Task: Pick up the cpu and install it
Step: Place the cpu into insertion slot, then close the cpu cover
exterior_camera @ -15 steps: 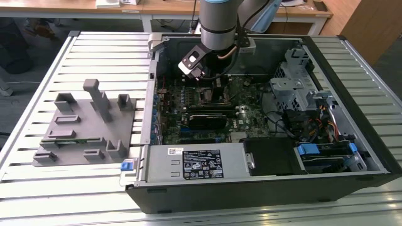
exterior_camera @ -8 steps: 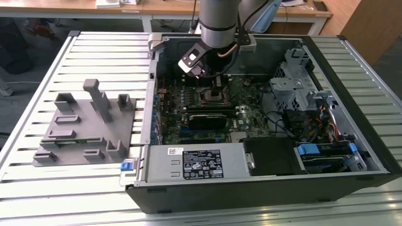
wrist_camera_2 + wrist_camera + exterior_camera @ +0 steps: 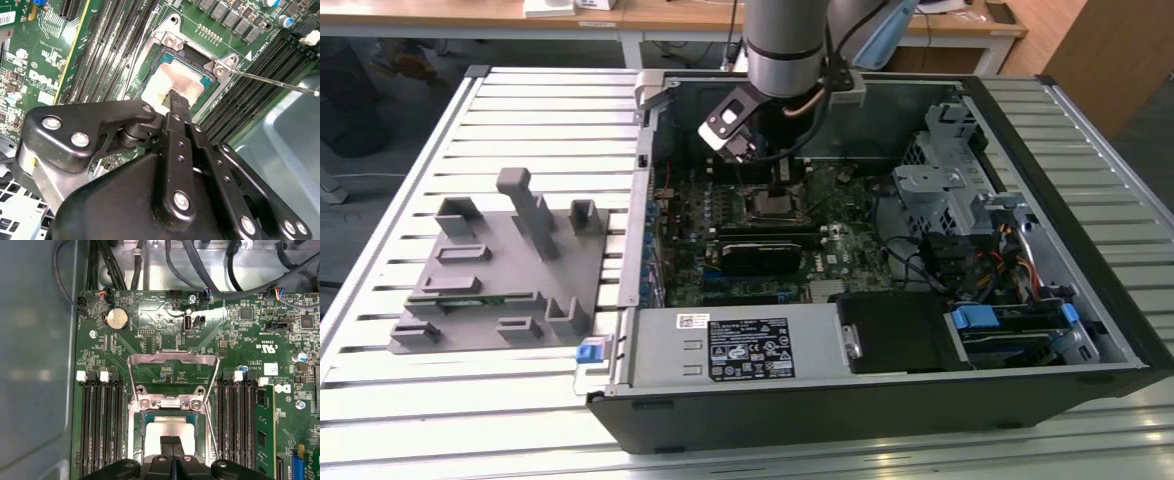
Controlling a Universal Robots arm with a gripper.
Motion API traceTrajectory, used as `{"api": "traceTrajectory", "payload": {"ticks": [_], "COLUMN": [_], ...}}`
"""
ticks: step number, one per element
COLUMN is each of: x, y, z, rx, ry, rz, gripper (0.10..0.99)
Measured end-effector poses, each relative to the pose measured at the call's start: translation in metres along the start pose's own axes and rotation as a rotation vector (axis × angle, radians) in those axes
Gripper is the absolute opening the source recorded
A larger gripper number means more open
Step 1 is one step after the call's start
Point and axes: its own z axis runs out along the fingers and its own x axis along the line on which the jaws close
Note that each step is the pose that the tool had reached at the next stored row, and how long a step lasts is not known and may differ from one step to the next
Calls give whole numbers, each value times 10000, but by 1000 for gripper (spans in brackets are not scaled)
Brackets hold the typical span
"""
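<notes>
The cpu point(image 3: 167, 427) is a small silvery square lying flat in the black socket on the green motherboard, also seen in the second wrist view as a pale square point(image 3: 172, 80). The socket's metal load plate point(image 3: 172, 360) stands swung open beyond it. My gripper point(image 3: 172, 441) hangs straight over the cpu with its two black fingers pressed together, tips at the chip's top face point(image 3: 178, 100). Whether the tips touch the chip I cannot tell. In the exterior view the arm reaches down into the open computer case with the gripper point(image 3: 778, 195) above the socket point(image 3: 774, 208).
A thin metal socket lever point(image 3: 275, 82) sticks out beside the socket. Memory slots point(image 3: 102, 425) flank it on both sides. A grey plastic holder with upright pegs point(image 3: 507, 270) sits on the slatted table at the exterior view's left. A drive cage point(image 3: 947, 190) and power supply point(image 3: 734, 345) crowd the case.
</notes>
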Motion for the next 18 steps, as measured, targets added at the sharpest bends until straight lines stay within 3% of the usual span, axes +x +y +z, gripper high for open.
{"api": "traceTrajectory", "payload": {"ticks": [11, 18], "x": [3, 6], "y": [8, 16], "z": [-116, -240], "rx": [1, 0], "ry": [-5, -10], "rz": [-1, -1], "gripper": [106, 106]}}
